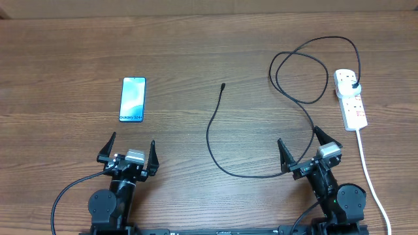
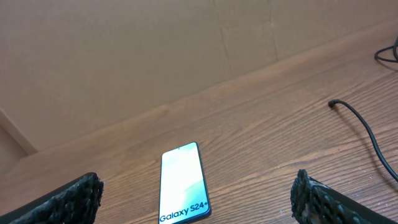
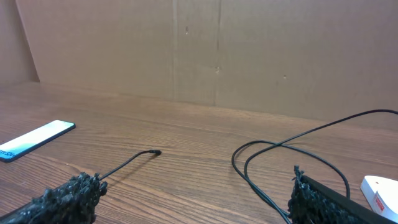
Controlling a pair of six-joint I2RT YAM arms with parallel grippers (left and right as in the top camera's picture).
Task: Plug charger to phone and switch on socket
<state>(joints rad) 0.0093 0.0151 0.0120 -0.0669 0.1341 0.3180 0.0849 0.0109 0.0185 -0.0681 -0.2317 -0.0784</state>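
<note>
The phone lies flat on the worktop at the far left, its long axis running near to far. Its near short edge is turned towards the left gripper, which is spread wide and holds nothing. The right gripper is likewise fully parted and empty. The charger is laid between the arms. Its connector tip rests mid-worktop, well apart from the phone and to its right. From there the cable is led near, then right past the right gripper, then in loops to the socket at the far right, where its plug appears already seated. The tip is judged slightly nearer the right arm, lying far and left of that gripper, while the phone lies straight beyond the left one. Only the overhead view shows the plug and the whole socket, though the switch position cannot be told. In the left wrist view the phone is centred and the tip lies off to the right, with no socket shown. In the right wrist view only a corner of the socket is caught.
</note>
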